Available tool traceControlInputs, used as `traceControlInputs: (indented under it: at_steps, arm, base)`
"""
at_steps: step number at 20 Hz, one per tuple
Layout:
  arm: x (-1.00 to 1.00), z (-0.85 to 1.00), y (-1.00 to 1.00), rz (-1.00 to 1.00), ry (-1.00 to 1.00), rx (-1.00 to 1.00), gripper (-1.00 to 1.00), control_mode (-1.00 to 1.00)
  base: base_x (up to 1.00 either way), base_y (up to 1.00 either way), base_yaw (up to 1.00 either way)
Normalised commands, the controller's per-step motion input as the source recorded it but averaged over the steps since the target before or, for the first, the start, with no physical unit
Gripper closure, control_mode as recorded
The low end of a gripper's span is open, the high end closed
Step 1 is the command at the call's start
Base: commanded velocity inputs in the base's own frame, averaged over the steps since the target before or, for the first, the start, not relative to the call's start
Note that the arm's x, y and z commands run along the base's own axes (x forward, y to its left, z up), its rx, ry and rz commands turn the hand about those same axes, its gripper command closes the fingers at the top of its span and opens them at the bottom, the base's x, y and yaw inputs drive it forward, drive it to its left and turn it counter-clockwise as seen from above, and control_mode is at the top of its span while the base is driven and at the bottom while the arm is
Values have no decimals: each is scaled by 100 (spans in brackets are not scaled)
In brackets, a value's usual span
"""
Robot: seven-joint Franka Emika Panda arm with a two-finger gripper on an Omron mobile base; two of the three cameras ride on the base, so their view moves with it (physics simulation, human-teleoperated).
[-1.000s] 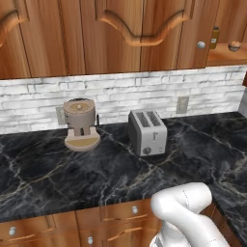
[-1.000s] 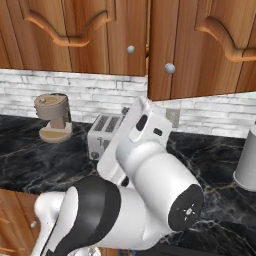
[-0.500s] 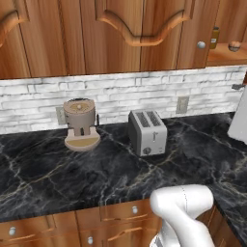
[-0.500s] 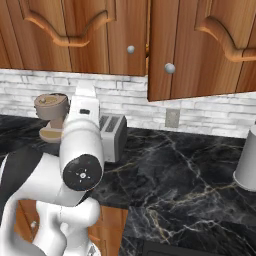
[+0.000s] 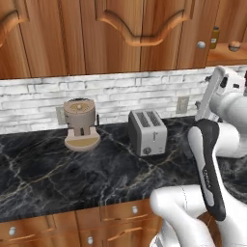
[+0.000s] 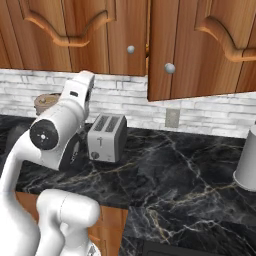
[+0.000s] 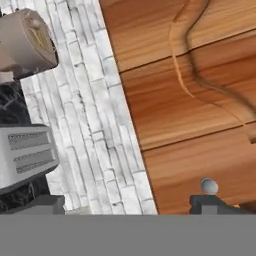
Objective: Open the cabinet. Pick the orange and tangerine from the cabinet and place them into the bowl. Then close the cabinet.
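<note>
The cabinet [image 6: 205, 65] hangs over the counter, and its door with a round silver knob [image 6: 170, 68] stands slightly ajar. Through the gap in the left base view a round orange-brown fruit [image 5: 235, 46] rests on the shelf. I cannot tell whether it is the orange or the tangerine, and the other one is hidden. The bowl is out of view. My gripper [image 7: 130, 206] is open with nothing between its fingertips. It faces a wooden door panel, and a silver knob [image 7: 209, 186] sits just above one fingertip [image 7: 215, 204]. The arm rises at the counter's front.
A silver toaster [image 5: 147, 131] stands at the middle of the black marble counter [image 5: 72, 173], against the white brick wall. A tan coffee machine [image 5: 81, 124] stands to its left. A grey cylinder [image 6: 247, 160] is at the far right. Drawers [image 5: 116, 214] run below the counter edge.
The arm has swung and lifted: it now rises at the right of the left base view and at the left of the right base view. The cabinet door stays ajar.
</note>
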Motion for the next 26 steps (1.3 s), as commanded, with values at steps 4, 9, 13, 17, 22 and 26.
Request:
traceControlInputs:
  at_steps: [4,9,13,17,22,26]
  arm:
    - [28,16,-35,-53,20,1,-100,-100]
    - [0,28,-72,-53,12,5,-100,-100]
    - [4,4,-62,-42,7,1,-100,-100]
    - [38,0,-32,-27,0,0,-100,-100]
    - [28,1,-37,-18,0,0,-100,-100]
    - [1,3,-61,-24,0,0,-100,-100]
  base:
    - [0,0,0]
    - [0,0,0]
    - [0,0,0]
    - [0,0,0]
    - [0,0,0]
    - [0,0,0]
